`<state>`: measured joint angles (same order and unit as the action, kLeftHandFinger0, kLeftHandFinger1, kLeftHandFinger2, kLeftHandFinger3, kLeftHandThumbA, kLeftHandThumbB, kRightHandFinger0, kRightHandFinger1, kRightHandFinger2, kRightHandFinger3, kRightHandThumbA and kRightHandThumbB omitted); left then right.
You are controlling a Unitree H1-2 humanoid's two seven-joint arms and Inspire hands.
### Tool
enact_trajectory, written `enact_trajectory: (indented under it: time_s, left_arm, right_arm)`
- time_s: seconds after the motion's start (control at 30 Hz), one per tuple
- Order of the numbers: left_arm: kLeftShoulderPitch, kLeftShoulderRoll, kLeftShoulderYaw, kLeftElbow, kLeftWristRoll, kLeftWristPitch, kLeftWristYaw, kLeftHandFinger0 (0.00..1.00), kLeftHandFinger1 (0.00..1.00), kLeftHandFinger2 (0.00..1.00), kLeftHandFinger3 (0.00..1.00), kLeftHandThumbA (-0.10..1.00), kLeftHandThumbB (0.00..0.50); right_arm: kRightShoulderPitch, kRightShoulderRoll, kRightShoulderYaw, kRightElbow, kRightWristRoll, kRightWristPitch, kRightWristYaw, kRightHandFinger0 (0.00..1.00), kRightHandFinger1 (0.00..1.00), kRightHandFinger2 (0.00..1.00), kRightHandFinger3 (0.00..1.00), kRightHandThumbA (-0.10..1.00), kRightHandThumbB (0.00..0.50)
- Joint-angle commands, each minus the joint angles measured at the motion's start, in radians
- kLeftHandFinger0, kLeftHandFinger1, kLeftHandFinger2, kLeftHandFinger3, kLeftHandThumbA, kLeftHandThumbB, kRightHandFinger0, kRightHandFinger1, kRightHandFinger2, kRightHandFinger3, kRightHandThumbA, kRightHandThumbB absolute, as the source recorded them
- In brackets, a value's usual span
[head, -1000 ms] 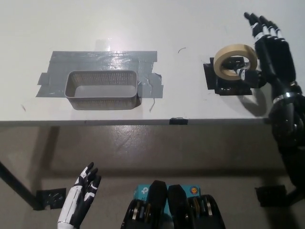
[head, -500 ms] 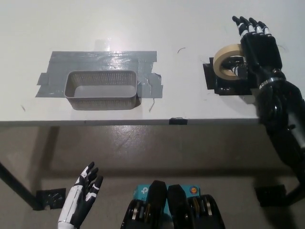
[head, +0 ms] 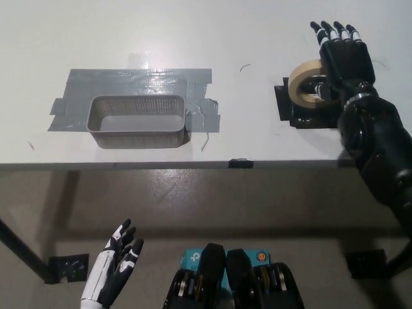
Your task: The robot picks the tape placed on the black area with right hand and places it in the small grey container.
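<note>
The white left hand (head: 116,270) hangs low with fingers spread and empty, the small grey mesh container (head: 138,121) sits on grey tape patches, and the black right hand (head: 342,61), fingers splayed, overlaps the tilted masking-tape roll (head: 304,80) on the black area (head: 290,109).

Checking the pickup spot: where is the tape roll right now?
In the head view, the tape roll sits on the black patch at the table's right, partly under the right hand.
</note>
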<state>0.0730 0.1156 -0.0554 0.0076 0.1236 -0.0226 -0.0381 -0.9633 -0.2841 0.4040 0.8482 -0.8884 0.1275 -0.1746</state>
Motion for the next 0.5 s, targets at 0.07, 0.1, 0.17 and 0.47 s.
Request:
enact_trajectory:
  time_s: [0.07,0.1,0.17,0.47]
  left_arm:
    - [-0.006,0.012,-0.008,-0.034,0.013,-0.019,-0.008,1.00,1.00,1.00,1.00,0.83,0.060]
    - [-0.006,0.012,-0.008,-0.032,0.013,-0.025,-0.007,1.00,1.00,1.00,1.00,0.83,0.055]
    - [-0.003,0.012,-0.009,-0.039,0.013,-0.020,-0.009,1.00,1.00,1.00,1.00,0.84,0.053]
    - [-0.015,0.012,-0.018,-0.041,0.016,-0.017,-0.013,1.00,1.00,1.00,1.00,0.84,0.041]
  right_arm:
    - [-0.094,-0.014,0.022,0.052,-0.001,0.003,-0.057,1.00,1.00,1.00,1.00,0.85,0.371]
    - [-0.098,-0.009,0.026,0.071,0.000,-0.001,-0.065,1.00,1.00,1.00,1.00,0.83,0.370]
    - [-0.107,-0.002,0.035,0.114,0.004,-0.011,-0.087,1.00,1.00,1.00,1.00,0.81,0.376]
    - [-0.151,0.000,0.083,0.297,-0.009,-0.239,-0.476,0.37,0.44,0.51,0.76,0.39,0.276]
